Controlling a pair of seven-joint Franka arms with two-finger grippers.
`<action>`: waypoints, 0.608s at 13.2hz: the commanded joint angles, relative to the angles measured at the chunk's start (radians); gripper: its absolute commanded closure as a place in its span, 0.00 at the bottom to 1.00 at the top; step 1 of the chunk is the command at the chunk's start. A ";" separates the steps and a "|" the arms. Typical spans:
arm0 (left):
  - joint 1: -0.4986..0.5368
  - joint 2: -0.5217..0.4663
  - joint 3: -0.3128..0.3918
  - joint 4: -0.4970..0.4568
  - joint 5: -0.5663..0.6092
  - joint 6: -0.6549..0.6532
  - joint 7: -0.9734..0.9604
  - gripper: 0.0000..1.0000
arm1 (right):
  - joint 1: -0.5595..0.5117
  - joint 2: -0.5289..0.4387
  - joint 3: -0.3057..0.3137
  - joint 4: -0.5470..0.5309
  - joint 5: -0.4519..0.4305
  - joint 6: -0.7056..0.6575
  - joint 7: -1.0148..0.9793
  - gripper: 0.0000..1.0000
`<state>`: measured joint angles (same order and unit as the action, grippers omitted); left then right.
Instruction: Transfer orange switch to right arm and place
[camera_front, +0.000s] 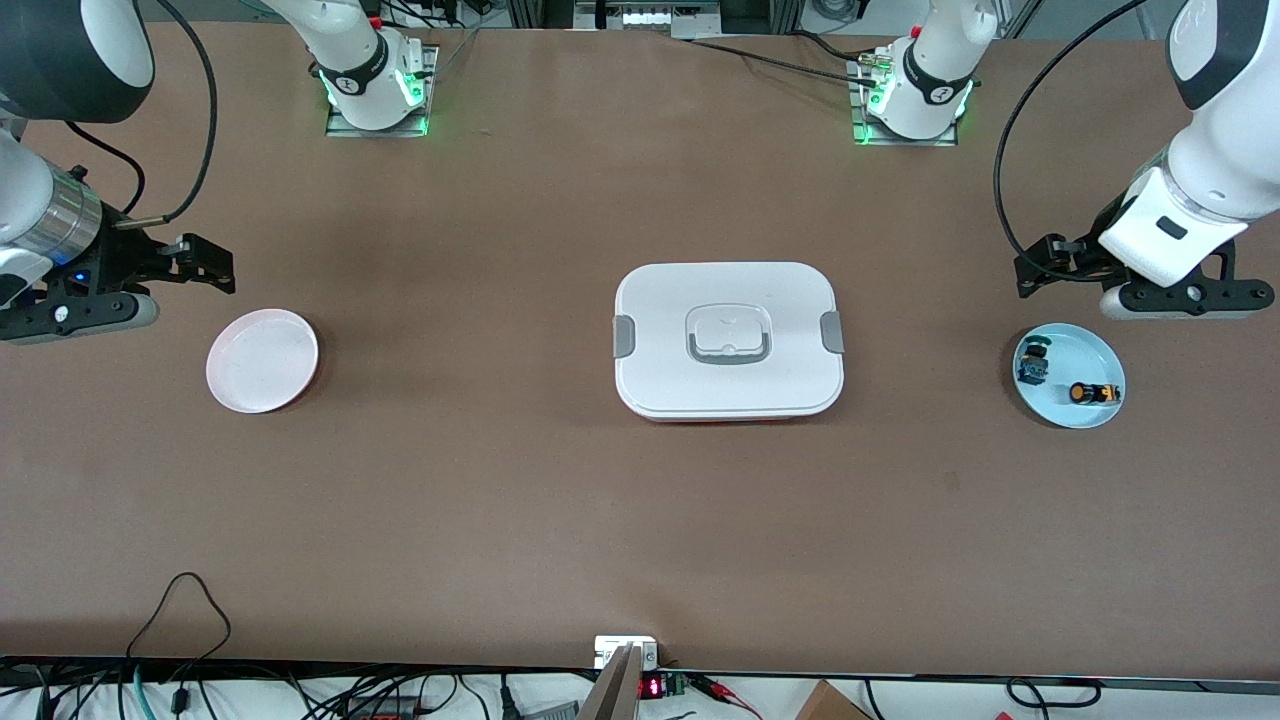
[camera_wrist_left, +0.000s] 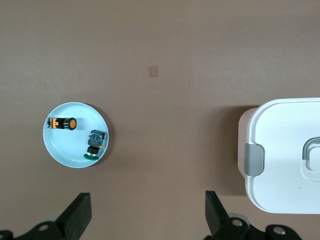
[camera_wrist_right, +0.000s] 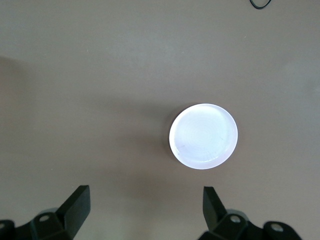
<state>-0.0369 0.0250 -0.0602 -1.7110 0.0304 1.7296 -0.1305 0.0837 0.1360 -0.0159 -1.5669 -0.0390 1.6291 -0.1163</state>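
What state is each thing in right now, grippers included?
orange switch: lying on its side in the blue dish, not gripped.
blue-and-green part: lying in the same dish, apart from the switch.
blue dish: on the table, holding both parts.
white dish: on the table, nothing in it.
lidded white box: lid on.
left gripper: open, holding nothing.
right gripper: open, holding nothing.

I see a wide table (camera_front: 480, 480) covered in plain brown matting, evenly lit from above with only soft shadows. Along its edge nearest the front camera, black cables (camera_front: 180, 640) loop over a pale floor, beside a small red digit display (camera_front: 651, 687) and a cardboard box corner (camera_front: 830, 702). Metal framing (camera_front: 640, 15) stands past the opposite edge.
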 joint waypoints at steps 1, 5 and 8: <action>-0.005 0.021 0.005 0.037 -0.007 -0.025 0.002 0.00 | 0.002 0.005 0.001 0.021 -0.018 -0.008 -0.006 0.00; 0.000 0.019 0.005 0.039 -0.007 -0.027 0.002 0.00 | 0.004 0.005 0.001 0.021 -0.019 -0.008 -0.006 0.00; 0.000 0.019 0.005 0.039 -0.009 -0.036 0.000 0.00 | 0.007 0.004 0.002 0.022 -0.019 -0.008 -0.006 0.00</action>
<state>-0.0361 0.0251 -0.0596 -1.7103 0.0304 1.7252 -0.1305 0.0848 0.1360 -0.0152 -1.5654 -0.0441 1.6292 -0.1164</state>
